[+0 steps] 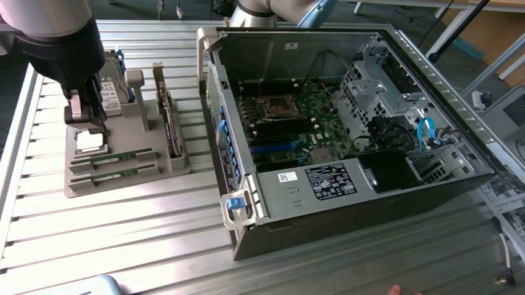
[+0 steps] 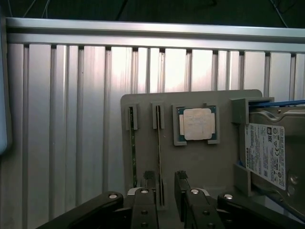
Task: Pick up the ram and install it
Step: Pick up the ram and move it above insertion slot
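Arm pointing straight down over grey holder (image 2: 143,102), gripper (image 2: 164,183) jaws apart, straddling the ram (image 2: 158,148)

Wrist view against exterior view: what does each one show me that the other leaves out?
Wrist view: the open gripper with a fingertip on either side of one ram stick, and the processor seen face-on.
Exterior view: the opened case with its motherboard, the arm, and a card standing upright.
Shared: the grey holder, the hard drive, that ram stick and the other stick, and the slatted table.
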Controlling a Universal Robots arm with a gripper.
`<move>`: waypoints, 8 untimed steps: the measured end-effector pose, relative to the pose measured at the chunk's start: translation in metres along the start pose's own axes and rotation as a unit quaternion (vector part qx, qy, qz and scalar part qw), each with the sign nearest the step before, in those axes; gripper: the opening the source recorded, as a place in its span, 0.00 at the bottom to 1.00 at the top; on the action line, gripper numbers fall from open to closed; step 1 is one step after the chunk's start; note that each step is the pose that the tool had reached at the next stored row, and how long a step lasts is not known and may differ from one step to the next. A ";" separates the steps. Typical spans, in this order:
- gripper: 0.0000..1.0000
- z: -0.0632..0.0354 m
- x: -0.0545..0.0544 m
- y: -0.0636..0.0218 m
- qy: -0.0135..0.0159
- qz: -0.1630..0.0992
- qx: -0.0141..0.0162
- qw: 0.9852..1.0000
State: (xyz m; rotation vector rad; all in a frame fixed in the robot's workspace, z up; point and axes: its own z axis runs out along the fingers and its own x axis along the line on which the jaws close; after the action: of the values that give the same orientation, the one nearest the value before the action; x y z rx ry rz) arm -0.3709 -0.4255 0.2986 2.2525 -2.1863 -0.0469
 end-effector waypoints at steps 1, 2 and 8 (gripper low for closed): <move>0.30 0.0009 0.000 0.0000 0.000 0.000 0.000 1.000; 0.30 0.0017 0.000 0.0000 0.000 0.000 0.000 1.000; 0.30 0.0070 0.000 -0.0001 0.000 0.000 0.000 1.000</move>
State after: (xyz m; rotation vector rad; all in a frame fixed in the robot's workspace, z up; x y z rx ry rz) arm -0.3709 -0.4255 0.2916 2.2525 -2.1863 -0.0470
